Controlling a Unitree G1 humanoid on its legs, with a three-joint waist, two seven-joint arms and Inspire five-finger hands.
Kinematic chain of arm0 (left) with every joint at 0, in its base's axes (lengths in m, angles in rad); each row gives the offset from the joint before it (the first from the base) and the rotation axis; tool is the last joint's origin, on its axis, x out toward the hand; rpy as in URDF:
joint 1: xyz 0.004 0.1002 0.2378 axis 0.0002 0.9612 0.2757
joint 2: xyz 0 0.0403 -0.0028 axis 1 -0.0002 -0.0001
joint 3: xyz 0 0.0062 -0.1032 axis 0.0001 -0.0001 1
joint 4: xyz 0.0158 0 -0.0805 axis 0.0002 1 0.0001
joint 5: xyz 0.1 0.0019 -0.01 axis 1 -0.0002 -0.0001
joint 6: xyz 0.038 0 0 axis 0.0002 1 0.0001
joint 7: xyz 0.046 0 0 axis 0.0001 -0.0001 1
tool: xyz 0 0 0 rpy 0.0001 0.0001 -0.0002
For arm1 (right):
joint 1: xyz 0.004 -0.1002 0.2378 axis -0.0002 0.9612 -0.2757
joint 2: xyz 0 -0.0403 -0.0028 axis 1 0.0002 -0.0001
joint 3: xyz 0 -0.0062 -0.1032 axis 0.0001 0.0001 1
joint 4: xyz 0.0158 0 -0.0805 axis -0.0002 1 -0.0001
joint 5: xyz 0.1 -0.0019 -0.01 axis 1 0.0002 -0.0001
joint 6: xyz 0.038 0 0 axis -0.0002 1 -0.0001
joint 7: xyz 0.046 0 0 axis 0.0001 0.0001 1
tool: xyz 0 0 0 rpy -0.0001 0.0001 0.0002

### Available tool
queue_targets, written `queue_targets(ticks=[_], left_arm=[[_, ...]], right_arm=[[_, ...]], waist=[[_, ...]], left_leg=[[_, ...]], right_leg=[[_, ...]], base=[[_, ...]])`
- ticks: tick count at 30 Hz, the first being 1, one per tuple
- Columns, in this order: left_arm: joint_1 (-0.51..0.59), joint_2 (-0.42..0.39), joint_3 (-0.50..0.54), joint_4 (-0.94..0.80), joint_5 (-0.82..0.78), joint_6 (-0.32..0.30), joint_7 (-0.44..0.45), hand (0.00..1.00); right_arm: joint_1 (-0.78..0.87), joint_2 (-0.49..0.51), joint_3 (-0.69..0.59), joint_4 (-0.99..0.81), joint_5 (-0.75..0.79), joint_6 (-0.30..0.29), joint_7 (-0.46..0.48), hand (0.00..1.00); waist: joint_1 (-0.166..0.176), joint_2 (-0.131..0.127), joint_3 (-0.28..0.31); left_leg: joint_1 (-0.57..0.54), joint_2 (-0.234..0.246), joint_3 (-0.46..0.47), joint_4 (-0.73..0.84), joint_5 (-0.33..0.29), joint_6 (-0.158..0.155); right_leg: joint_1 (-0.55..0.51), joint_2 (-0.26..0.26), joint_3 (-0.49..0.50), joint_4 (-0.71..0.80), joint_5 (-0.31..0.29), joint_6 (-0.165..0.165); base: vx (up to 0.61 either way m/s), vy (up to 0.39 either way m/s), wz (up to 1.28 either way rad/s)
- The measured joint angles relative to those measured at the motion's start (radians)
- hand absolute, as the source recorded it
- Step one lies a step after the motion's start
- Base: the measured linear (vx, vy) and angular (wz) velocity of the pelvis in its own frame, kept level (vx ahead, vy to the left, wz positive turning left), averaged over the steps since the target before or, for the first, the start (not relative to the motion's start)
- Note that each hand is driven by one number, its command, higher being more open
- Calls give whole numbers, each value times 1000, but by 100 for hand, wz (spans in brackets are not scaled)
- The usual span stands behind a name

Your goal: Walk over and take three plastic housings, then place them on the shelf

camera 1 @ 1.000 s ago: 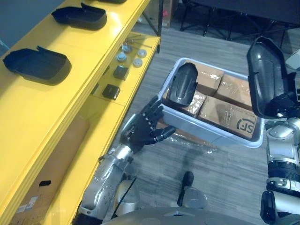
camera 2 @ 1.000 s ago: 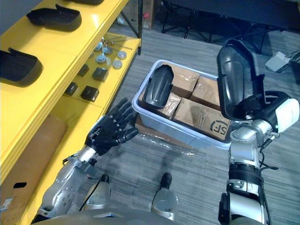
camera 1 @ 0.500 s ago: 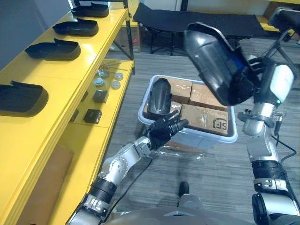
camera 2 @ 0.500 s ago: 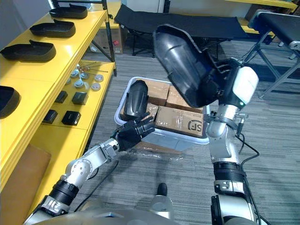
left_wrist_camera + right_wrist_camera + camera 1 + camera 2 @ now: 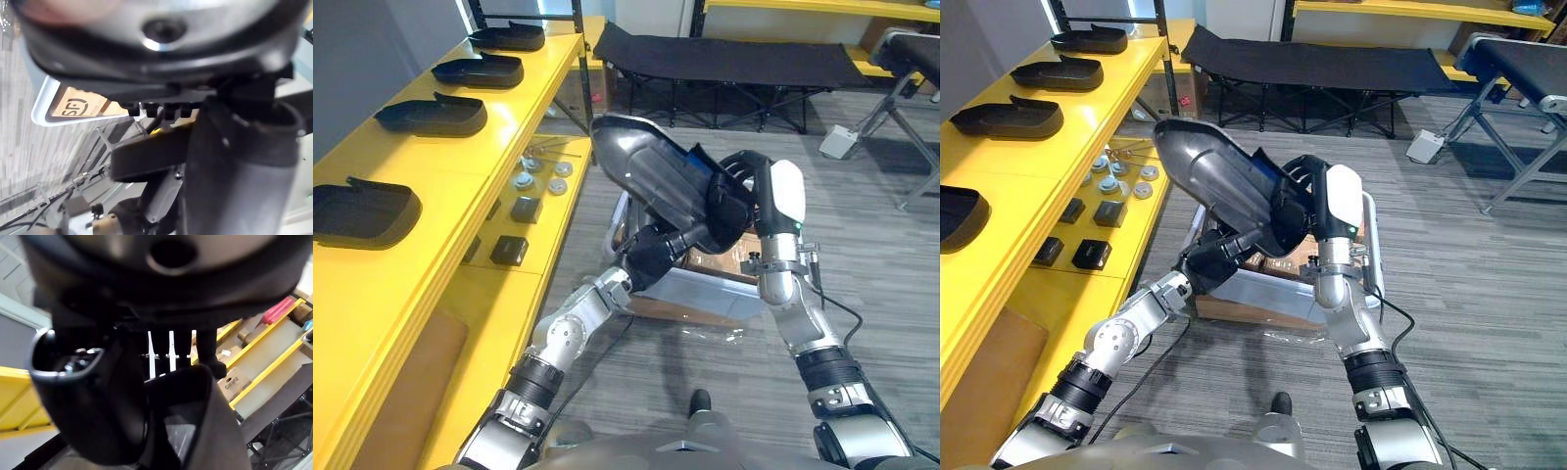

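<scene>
Housing [image 5: 641,178] above bin [image 5: 705,294], left hand [image 5: 652,262] beneath, shelf [image 5: 411,250] alongside

The right hand [image 5: 732,208], gripping a glossy black plastic housing [image 5: 646,176], has swung from the robot's right side across to the middle. The housing now hangs tilted above the pale plastic crate of cardboard boxes [image 5: 703,292], its narrow end toward the long yellow shelf [image 5: 440,181]. The left hand [image 5: 651,262], a second ago open beside the crate, has come up under the housing.
</scene>
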Motion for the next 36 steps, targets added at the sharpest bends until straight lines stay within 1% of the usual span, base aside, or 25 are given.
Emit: queue_targets(ticks=[3,6,9,11,13,14,15,17,19,20,21,22,25,28,32,36], left_arm=[[0,0,-10,25,5,0,1,100],[0,3,-17,30,7,0,4,100],[0,3,-34,30,18,-5,23,100],[0,3,-50,29,34,-27,54,100],[0,2,-61,28,71,-50,116,100],[0,2,-63,28,84,-57,126,100],[0,2,-75,25,97,-72,156,100],[7,1,-83,22,132,-89,193,100],[30,1,-80,12,139,-103,224,100],[56,-1,-75,-1,163,-115,239,100],[66,-2,-71,-1,171,-118,244,100],[75,-2,-66,-1,171,-125,244,0],[111,-22,-29,-1,169,-147,266,0],[138,-39,8,-1,163,-194,291,0],[153,-56,47,-18,149,-242,318,0],[172,-66,85,-21,51,-243,360,0]], right_arm=[[0,26,22,43,3,0,0,0],[1,32,38,63,13,1,0,0],[1,33,71,64,13,1,0,0],[1,33,97,64,24,1,-1,0],[4,40,124,64,48,-6,-3,0],[7,44,128,64,49,-6,-4,0],[20,49,123,64,54,-7,-14,0],[33,56,122,65,81,-10,-22,0],[44,67,121,64,90,-27,-34,0],[61,73,122,64,90,-52,-46,0],[70,79,122,64,90,-62,-53,0],[73,80,124,64,89,-66,-57,0],[96,100,129,62,89,-89,-70,0],[116,111,146,59,89,-92,-78,0],[167,122,170,48,90,-109,-81,0],[193,141,205,-2,79,-149,-90,0]], waist=[[12,6,-16],[23,7,-18],[24,7,-21],[26,6,-24],[30,7,-29],[32,7,-29],[46,6,-29],[52,5,-30],[52,3,-32],[53,-1,-34],[55,-3,-35],[54,-5,-36],[57,-12,-41],[59,-15,-42],[72,-15,-42],[71,-20,-41]], left_leg=[[-3,0,-4,-1,1,1],[-4,-1,-7,-1,1,1],[-4,-2,-21,-1,2,2],[-6,-2,-26,-1,2,2],[-7,-3,-26,-3,3,3],[-7,-3,-26,-3,3,3],[-7,-3,-26,-3,3,3],[-7,-3,-27,-4,3,3],[-7,-3,-27,-5,3,3],[-7,-3,-27,-7,3,3],[-7,-3,-28,-8,3,3],[-7,-3,-28,-8,3,3],[-7,-3,-28,-8,2,3],[-7,-3,-28,-7,2,3],[-7,-3,-28,-5,1,2],[-11,-3,-30,0,-3,2]], right_leg=[[1,0,-4,-2,0,0],[2,-1,-6,-2,0,0],[15,-2,-21,-7,0,0],[20,-2,-29,-13,0,0],[20,-2,-29,-16,0,0],[20,-2,-29,-16,0,0],[20,-2,-29,-16,0,0],[20,-2,-30,-16,0,0],[20,-2,-31,-17,0,0],[20,-2,-31,-18,0,0],[20,-2,-32,-18,-1,0],[20,-2,-32,-19,-1,0],[20,-1,-32,-19,-1,0],[21,-1,-32,-19,-2,-1],[21,-1,-31,-19,-2,-1],[21,-1,-32,-20,-2,-1]], base=[[-9,4,3],[-3,3,2],[-7,7,12],[-9,8,10],[0,0,0],[0,0,0],[0,0,0],[0,0,0],[0,0,0],[0,0,0],[0,0,0],[0,0,0],[0,0,0],[0,0,0],[0,0,0],[0,0,0]])
